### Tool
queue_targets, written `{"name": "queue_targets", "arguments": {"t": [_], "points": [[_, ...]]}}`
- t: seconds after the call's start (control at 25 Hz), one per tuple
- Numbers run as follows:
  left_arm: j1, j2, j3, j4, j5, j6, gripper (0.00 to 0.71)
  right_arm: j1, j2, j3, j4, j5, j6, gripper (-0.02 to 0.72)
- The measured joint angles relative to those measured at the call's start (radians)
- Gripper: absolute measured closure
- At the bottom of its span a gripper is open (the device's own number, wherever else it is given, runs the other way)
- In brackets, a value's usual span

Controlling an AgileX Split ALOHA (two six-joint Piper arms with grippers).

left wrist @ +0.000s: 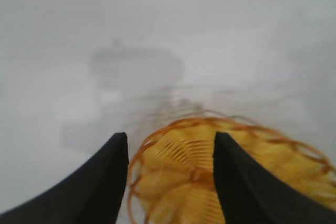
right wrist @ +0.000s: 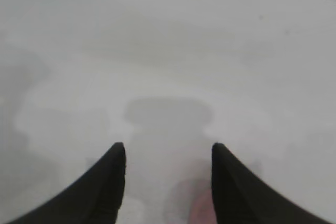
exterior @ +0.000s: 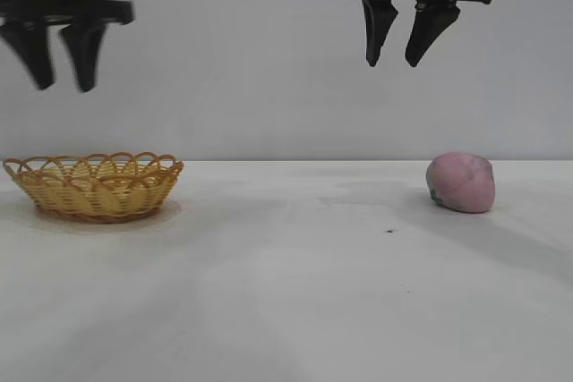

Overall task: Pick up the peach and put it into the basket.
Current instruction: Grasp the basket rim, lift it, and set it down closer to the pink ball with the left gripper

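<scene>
At the far left, the left gripper (exterior: 61, 60) hangs high over the table (exterior: 295, 292), its two dark fingers (exterior: 85, 51) parted with a gap between them and nothing held; the left wrist view shows the same fingers (left wrist: 100, 187) spread, with open air between them. Below it, resting on the table at the left, sits the basket (exterior: 94, 187), a shallow yellow-orange wicker oval with a looped rim; it holds nothing that can be seen; in the left wrist view the basket (left wrist: 184, 177) lies partly between the fingertips and well beneath them, blurred, so the gripper (left wrist: 170, 145) is above it and clear of it. The middle of the table carries only soft shadows and a tiny dark speck (exterior: 389, 231) near the right. Further right, the right gripper (exterior: 398, 53) hangs high too, fingers (exterior: 428, 29) apart and grasping nothing; in the right wrist view the gripper (right wrist: 168, 153) shows spread tips over bare table, with a faint pink blur at the picture's edge between them. At the right, the peach (exterior: 461, 182) lies on the table, pink and matte, a green mark on its left side; it sits below the right gripper and a little to its right, well apart from it, and far from the basket.
</scene>
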Motion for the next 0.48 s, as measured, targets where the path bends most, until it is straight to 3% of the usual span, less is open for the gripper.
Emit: {"name": "queue_targets", "arguments": {"t": [0.16, 0.48], "points": [[0.046, 0.028, 0.041, -0.068, 0.000, 0.059, 0.345, 0.000, 0.000, 0.000, 0.000, -0.002, 0.002, 0.335], [0.046, 0.120, 0.045, -0.134, -0.022, 0.092, 0.345, 0.000, 0.000, 0.000, 0.001, -0.002, 0.002, 0.335]]}}
